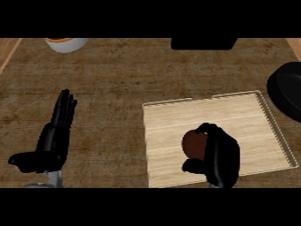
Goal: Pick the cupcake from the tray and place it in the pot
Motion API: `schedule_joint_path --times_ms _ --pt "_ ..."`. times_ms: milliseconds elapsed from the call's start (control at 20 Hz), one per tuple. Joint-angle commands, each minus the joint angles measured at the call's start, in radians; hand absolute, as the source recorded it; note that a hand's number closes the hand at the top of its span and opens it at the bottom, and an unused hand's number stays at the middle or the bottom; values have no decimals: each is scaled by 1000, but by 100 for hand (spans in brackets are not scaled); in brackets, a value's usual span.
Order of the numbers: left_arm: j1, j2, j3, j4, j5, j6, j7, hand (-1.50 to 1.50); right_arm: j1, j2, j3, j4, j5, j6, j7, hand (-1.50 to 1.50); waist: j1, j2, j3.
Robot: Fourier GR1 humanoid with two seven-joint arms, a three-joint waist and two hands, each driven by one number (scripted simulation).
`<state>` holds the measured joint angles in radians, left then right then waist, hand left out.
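Note:
A brown cupcake [192,144] sits on the light wooden tray [178,115] in its front half. My right hand [221,154] lies over the cupcake's right side, fingers and thumb curled round it, hiding much of it. The black pot [298,92] stands at the right edge of the counter, just beyond the tray's far right corner. My left hand [55,137] rests open at the left, fingers straight and pointing away, well apart from the tray.
A white bowl with an orange inside [66,43] stands at the far left edge. A black object [204,43] sits at the far edge in the middle. Lighter wood strips border the counter on both sides.

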<state>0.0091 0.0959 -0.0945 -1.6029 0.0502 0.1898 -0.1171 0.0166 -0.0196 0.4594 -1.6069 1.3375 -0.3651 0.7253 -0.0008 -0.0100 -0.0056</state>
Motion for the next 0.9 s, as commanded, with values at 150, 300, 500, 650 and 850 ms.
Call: schedule_joint_path --times_ms 150,300,500,650,850 --pt "-12 -2 20 3 2 -27 7 0 -19 19 30 65 110 -56 24 150 2 10 6" --pt "-52 -3 11 15 0 -20 33 0 -167 -85 -43 88 -150 230 -169 150 20 16 6" --pt "-70 -16 -8 50 -18 -16 17 0 -289 -179 -85 117 -325 502 -309 150 38 26 5" --pt "-45 -19 2 35 -17 -10 12 0 -398 -225 -174 176 -373 510 -422 150 14 13 6" --pt "28 -34 -25 -28 -35 0 22 0 -457 -177 -182 81 -319 493 -366 150 6 8 6"
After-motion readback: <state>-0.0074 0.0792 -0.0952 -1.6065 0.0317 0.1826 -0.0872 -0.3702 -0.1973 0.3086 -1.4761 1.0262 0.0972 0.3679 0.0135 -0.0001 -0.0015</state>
